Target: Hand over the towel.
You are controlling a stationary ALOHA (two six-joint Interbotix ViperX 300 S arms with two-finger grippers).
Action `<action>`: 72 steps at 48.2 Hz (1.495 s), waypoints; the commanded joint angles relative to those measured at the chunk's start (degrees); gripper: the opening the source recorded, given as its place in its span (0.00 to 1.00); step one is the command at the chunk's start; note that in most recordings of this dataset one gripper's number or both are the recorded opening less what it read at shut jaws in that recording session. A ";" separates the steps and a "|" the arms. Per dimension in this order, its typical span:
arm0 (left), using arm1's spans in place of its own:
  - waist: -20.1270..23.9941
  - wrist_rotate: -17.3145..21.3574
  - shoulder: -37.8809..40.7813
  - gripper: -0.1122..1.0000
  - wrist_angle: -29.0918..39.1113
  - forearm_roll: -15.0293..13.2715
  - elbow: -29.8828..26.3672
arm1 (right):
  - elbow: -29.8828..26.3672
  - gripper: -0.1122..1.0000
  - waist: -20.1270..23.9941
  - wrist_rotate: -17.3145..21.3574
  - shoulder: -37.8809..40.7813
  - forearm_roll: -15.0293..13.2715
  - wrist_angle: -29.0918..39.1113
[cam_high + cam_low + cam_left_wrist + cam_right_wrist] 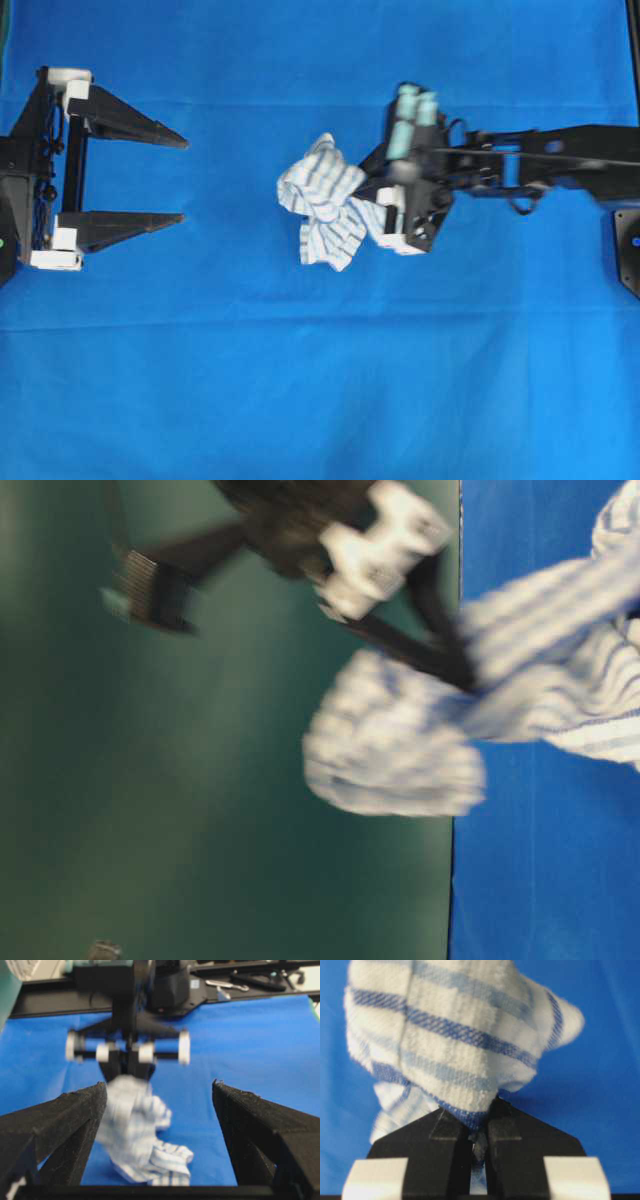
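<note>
The towel (pixel 322 200) is a small white cloth with thin blue-grey stripes, bunched and crumpled — soft terry, its folds drooping. It hangs near the middle of the overhead view, pinched by the right gripper (pixel 372 197), whose jaws are closed tight on a fold of it; the right wrist view shows the fabric (pixel 455 1040) wedged between the two black fingers (pixel 447 1137). The left gripper (pixel 185 180) sits well apart, at the left edge, jaws spread wide and holding nothing. Beneath lies a plain blue cloth (pixel 320 400) covering the table — a green wall (pixel 200 810) shows in the blurred table-level view.
</note>
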 commanded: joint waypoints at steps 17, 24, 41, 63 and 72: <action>-0.09 -0.18 0.70 0.84 -0.62 -0.18 -0.53 | -5.27 0.15 0.09 1.05 9.93 -0.26 2.90; -0.09 -0.18 0.70 0.84 -0.62 -0.18 -0.44 | -5.19 0.15 0.09 1.05 9.93 0.00 3.25; -0.09 -0.18 0.70 0.83 -0.62 -0.18 -0.09 | -5.10 0.48 0.18 1.41 7.82 1.41 5.98; -0.09 -0.18 0.70 0.83 -0.62 -0.18 0.00 | 0.88 0.73 0.97 1.05 -14.94 -0.26 5.54; -0.09 -0.18 0.70 0.83 -1.41 -0.18 0.00 | 6.24 0.73 2.20 0.70 -25.05 -1.49 -1.85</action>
